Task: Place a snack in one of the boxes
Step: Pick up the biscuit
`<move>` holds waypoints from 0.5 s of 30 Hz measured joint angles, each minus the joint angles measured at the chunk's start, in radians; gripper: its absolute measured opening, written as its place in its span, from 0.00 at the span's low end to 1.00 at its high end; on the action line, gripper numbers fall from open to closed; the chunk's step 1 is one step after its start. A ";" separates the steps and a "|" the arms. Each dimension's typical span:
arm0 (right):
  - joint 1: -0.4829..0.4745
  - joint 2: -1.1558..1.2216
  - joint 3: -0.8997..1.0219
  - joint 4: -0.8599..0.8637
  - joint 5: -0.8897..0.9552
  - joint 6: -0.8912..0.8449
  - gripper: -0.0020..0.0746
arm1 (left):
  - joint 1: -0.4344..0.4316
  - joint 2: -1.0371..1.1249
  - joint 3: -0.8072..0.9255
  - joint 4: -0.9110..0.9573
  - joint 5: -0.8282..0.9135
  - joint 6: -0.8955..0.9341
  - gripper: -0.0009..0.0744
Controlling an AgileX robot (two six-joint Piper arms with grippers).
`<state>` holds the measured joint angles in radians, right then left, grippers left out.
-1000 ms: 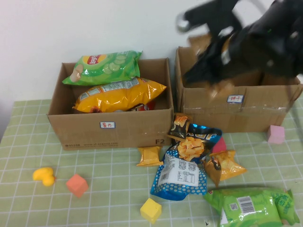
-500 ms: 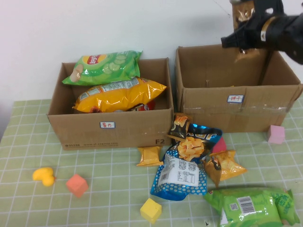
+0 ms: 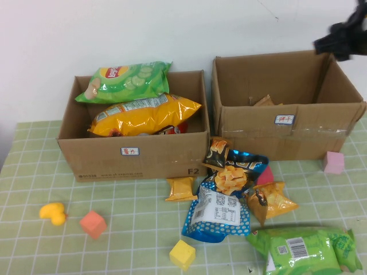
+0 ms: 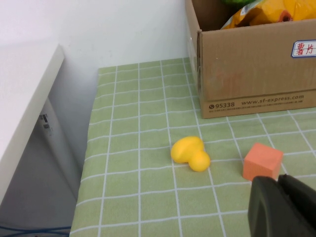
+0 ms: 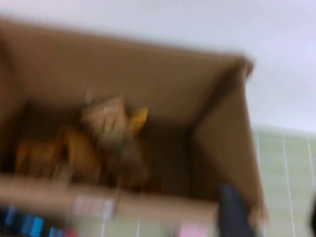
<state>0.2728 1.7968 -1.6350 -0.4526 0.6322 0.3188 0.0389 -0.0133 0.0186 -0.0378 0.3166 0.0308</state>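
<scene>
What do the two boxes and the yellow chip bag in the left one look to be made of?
Both the left box and right box: matte brown corrugated cardboard, taped seams. Yellow chip bag: glossy plastic film, with crinkled highlights. Right hand is raised past the right box; left hand is held well above the table.

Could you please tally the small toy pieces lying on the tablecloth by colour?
Yellow: 2, duck-shaped toy and yellow cube
Orange: 1, orange cube
Pink: 1, pink cube; the pink shape among the snack bags is unclear, so not counted
Total: 4
The left gripper is well above the table, short of the orange cube; the right gripper is above the right box.
</scene>
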 joint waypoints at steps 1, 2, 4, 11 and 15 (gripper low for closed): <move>0.000 -0.032 0.000 0.050 0.058 -0.054 0.45 | 0.000 0.000 0.000 0.000 0.000 0.000 0.01; 0.000 -0.060 0.008 0.101 0.109 -0.110 0.35 | 0.000 0.000 0.000 0.000 0.000 0.000 0.01; 0.000 -0.110 0.041 0.196 0.181 -0.216 0.18 | 0.000 0.000 0.000 0.000 0.000 0.000 0.01; 0.002 -0.207 0.315 0.530 0.225 -0.493 0.03 | 0.000 0.000 0.000 0.000 0.000 0.002 0.01; 0.002 -0.197 0.441 0.597 0.188 -0.575 0.03 | 0.000 0.000 0.000 0.000 0.000 0.002 0.01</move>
<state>0.2752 1.5997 -1.1945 0.1447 0.8207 -0.2564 0.0389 -0.0133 0.0186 -0.0378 0.3166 0.0323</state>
